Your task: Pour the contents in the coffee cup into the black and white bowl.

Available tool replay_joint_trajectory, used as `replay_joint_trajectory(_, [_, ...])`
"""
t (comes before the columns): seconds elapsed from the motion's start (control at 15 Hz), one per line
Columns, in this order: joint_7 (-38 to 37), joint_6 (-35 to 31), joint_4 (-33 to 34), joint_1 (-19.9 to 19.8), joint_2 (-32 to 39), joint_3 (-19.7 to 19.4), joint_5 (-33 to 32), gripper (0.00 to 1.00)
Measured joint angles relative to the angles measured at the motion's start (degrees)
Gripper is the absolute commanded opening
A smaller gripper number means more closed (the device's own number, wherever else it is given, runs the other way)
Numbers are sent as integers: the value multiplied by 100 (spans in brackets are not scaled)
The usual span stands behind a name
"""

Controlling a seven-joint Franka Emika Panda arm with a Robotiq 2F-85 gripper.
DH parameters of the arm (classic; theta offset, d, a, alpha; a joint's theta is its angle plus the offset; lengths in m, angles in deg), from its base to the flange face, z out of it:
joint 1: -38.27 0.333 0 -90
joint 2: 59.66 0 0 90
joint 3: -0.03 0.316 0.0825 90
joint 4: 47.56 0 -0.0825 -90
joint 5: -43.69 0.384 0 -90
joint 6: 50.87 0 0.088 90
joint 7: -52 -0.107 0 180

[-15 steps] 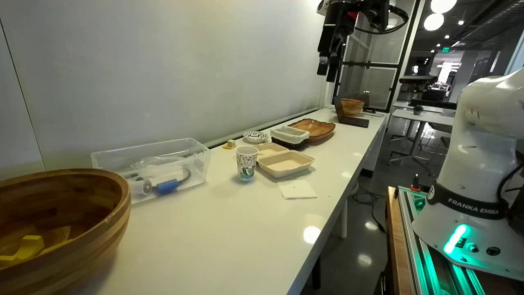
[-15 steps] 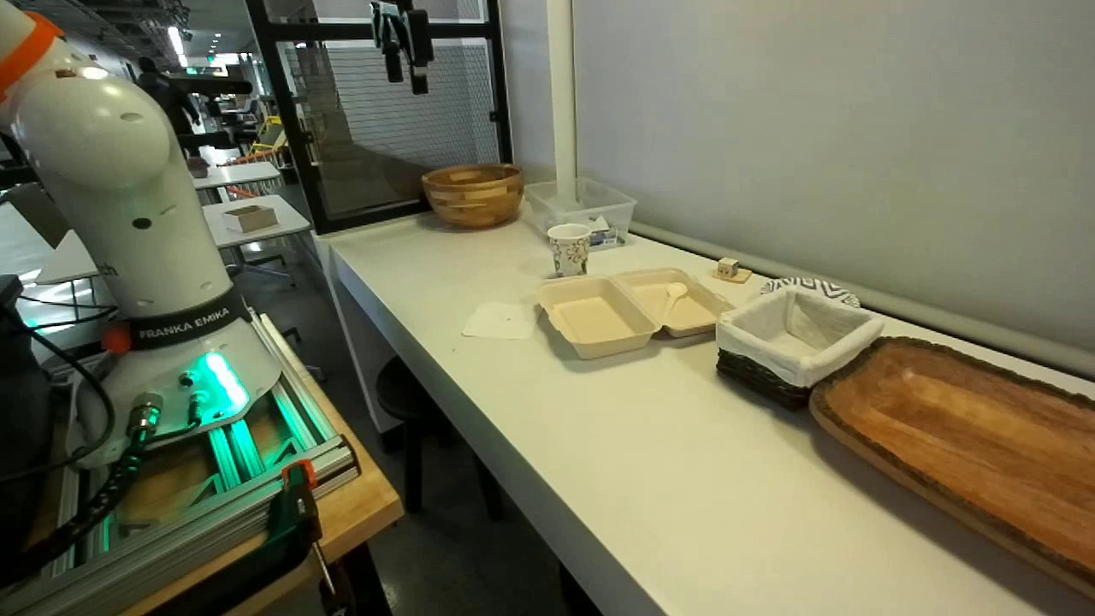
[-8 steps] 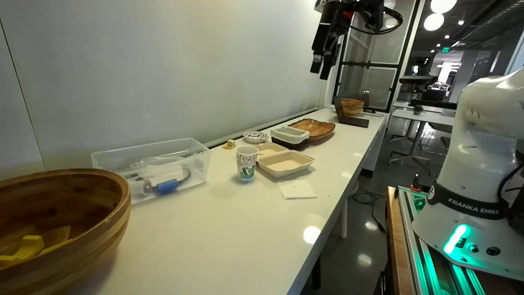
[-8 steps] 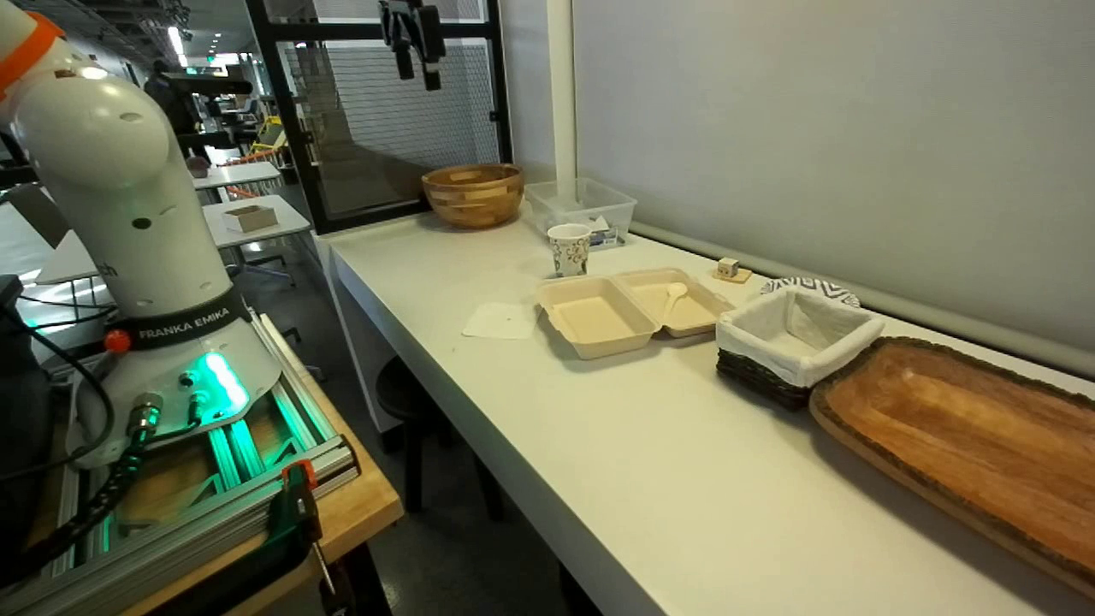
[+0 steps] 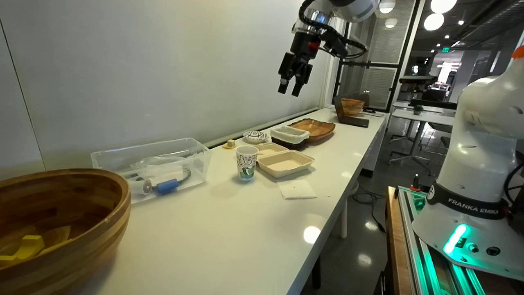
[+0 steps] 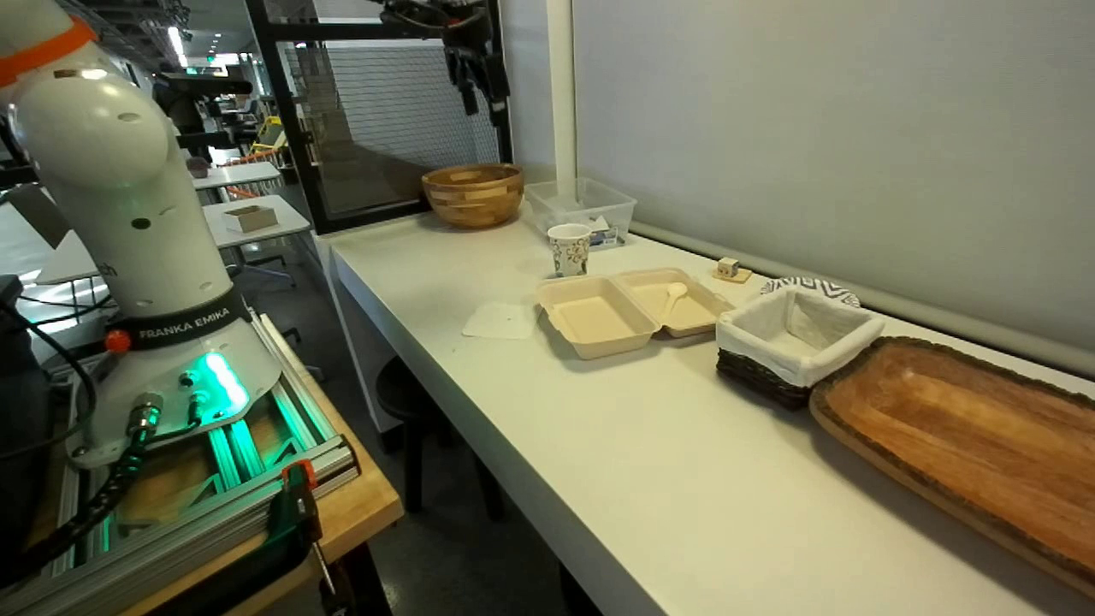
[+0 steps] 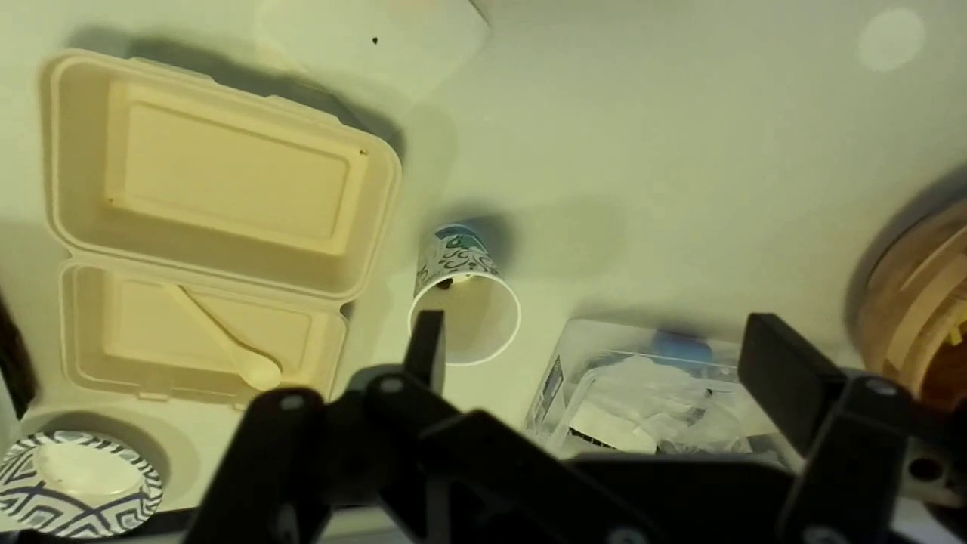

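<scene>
The coffee cup, a white paper cup with dark scrolls and a green mark, stands upright on the table in both exterior views. The wrist view looks into the cup, where a small dark bit shows inside. The black and white bowl, with a zigzag pattern, sits near the wall, partly behind the lined basket, and at lower left in the wrist view. My gripper is open and empty, high above the table. In the wrist view its gap lies right of the cup.
A tan open takeout box with a spoon stands beside the cup. A clear plastic box, a large wooden bowl, a lined basket, a wooden tray and a napkin are on the table.
My gripper has moved toward the wall and lower, leftward in an exterior view and rightward in an exterior view. The cup, the bowl and the other table things have not moved.
</scene>
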Motion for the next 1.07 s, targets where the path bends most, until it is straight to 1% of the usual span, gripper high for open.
replay_joint_trajectory(0.2, [4,-549,168,-2,791,-83,170,100])
replay_joint_trajectory(0.53, [-1,-1205,585,-40,1938,-139,491,100])
replay_joint_trajectory(0.8, [-4,-1501,910,-115,2577,-139,740,100])
replay_joint_trajectory(1.07, [-70,-1692,1175,-190,3100,-125,761,100])
